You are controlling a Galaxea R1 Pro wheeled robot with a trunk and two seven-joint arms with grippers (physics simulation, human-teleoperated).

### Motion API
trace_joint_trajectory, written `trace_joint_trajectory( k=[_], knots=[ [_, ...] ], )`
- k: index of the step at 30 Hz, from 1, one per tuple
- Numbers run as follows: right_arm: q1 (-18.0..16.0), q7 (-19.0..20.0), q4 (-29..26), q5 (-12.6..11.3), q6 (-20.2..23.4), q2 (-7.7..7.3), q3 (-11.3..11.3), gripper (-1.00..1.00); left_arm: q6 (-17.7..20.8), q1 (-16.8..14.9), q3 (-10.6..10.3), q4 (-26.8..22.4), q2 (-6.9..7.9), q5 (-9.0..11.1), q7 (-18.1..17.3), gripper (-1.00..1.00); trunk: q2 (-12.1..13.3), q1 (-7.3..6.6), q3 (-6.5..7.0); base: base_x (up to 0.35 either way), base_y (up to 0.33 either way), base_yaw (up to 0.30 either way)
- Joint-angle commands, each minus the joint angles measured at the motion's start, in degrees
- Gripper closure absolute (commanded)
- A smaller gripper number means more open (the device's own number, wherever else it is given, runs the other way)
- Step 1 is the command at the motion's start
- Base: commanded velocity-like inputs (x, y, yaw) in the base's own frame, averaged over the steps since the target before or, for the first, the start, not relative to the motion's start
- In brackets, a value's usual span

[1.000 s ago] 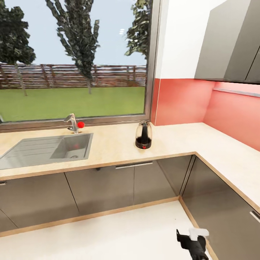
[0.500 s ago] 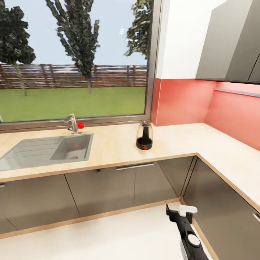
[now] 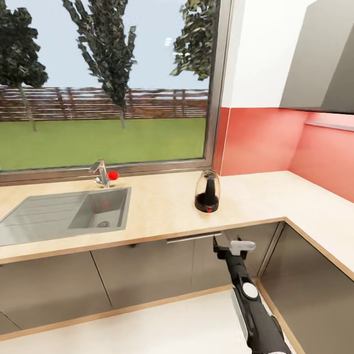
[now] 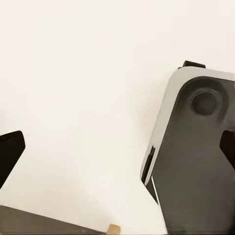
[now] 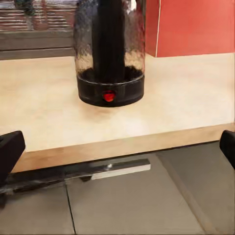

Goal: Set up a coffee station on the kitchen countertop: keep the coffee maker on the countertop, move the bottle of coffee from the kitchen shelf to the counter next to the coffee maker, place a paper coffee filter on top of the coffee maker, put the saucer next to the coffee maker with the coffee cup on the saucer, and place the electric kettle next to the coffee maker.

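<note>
The electric kettle (image 3: pixel 207 192), clear glass on a black base with a red switch, stands on the kitchen countertop (image 3: pixel 157 209) right of the sink. In the right wrist view the kettle (image 5: pixel 110 54) is close ahead, just behind the countertop (image 5: pixel 49 117) front edge. My right gripper (image 3: pixel 230 245) is open, below the counter edge and in front of the cabinet fronts, just short of the kettle. Its fingertips (image 5: pixel 10 152) stand wide apart with nothing between them. My left gripper (image 4: pixel 117 152) is open over pale floor, beside part of the robot's grey base (image 4: pixel 196 161).
A grey sink (image 3: pixel 64 212) with a faucet (image 3: pixel 101 173) is set into the counter at the left, under a large window. The counter turns a corner and runs along the right wall (image 3: pixel 319 216). A grey upper cabinet (image 3: pixel 324 64) hangs at the right. Grey cabinet doors (image 3: pixel 147 265) sit below.
My right arm has risen and reached forward from low at the floor up to the counter edge below the kettle. The head camera has moved, so the whole scene has shifted slightly.
</note>
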Motion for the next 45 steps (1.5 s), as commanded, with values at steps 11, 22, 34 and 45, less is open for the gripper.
trace_joint_trajectory(
  k=[11, 22, 34, 45],
  knots=[
    [-0.85, 0.13, -3.87, 0.48, 7.31, 0.08, 0.24, -1.00, -0.13, 0.82, -0.77, 2.19, 0.05, 0.37, 0.07, -1.00, -0.09, 0.03, -0.10, 0.193, 0.007, 0.000],
    [-0.90, 0.17, -3.42, 0.48, 7.36, 0.08, 0.24, -1.00, -0.08, 0.83, -0.73, 2.38, 0.04, 0.39, 0.09, -1.00, -0.09, 0.03, -0.10, 0.331, 0.000, 0.000],
    [-0.90, 0.20, -3.23, 0.48, 7.37, 0.08, 0.24, -1.00, -0.02, 0.83, -0.70, 2.55, 0.04, 0.41, 0.15, -1.00, -0.09, 0.03, -0.10, 0.289, 0.000, 0.000],
    [-0.90, 0.39, -3.24, 0.48, 7.35, 0.08, 0.29, -1.00, 0.00, 0.83, -0.70, 2.55, 0.04, 0.44, 0.16, -1.00, -0.09, 0.03, -0.10, 0.095, 0.040, 0.000]
  ],
)
